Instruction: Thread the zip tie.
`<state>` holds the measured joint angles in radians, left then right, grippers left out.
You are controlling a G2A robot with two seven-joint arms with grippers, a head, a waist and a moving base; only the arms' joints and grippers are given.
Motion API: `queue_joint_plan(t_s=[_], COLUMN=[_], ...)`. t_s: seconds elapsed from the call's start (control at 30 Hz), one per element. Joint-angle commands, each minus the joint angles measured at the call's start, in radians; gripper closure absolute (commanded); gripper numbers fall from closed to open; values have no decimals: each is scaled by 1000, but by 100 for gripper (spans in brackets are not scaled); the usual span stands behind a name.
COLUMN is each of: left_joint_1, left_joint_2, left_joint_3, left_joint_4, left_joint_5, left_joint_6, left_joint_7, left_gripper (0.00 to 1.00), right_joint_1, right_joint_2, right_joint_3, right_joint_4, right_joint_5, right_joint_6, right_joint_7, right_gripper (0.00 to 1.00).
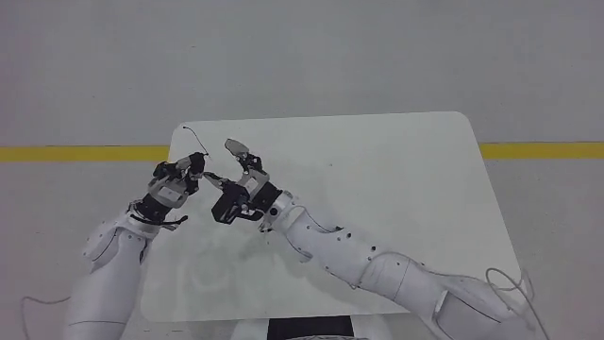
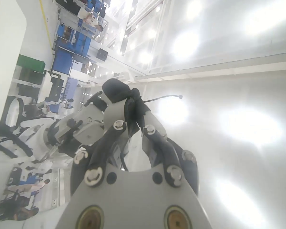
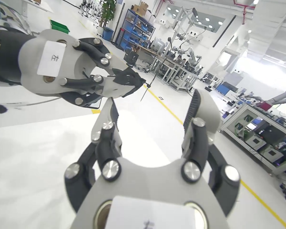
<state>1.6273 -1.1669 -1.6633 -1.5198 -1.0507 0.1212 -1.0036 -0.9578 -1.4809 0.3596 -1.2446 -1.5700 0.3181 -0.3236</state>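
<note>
We hold the zip tie [image 1: 192, 136], raised over a corner of the table [image 1: 396, 151], clenched in the left gripper [image 1: 195, 163]; the right gripper [image 1: 226, 163] stands just beside, jaws spread. If it closes off-line, the thin tie may bend or slip free.

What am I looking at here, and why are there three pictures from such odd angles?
This is a two-armed robot working at a white table. One picture looks down from above its arms; the other two come from cameras on each wrist, so each shows its own end effector up close. The left end effector is shut on a thin black zip tie, held up off the table. The right end effector is open beside it, holding nothing.
</note>
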Motion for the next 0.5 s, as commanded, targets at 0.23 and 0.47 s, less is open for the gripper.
queue_joint_plan(t_s=[0.23, 0.47], left_joint_1=[0, 0], left_joint_2=[0, 0], left_joint_3=[0, 0], left_joint_4=[0, 0], left_joint_5=[0, 0], left_joint_6=[0, 0], left_joint_7=[0, 0], left_gripper=[100, 100], right_joint_1=[-6, -2], right_joint_2=[-15, -26], right_joint_3=[14, 17], right_joint_4=[21, 32], right_joint_5=[0, 0], right_joint_6=[-15, -28], right_joint_7=[-9, -9], right_gripper=[85, 83])
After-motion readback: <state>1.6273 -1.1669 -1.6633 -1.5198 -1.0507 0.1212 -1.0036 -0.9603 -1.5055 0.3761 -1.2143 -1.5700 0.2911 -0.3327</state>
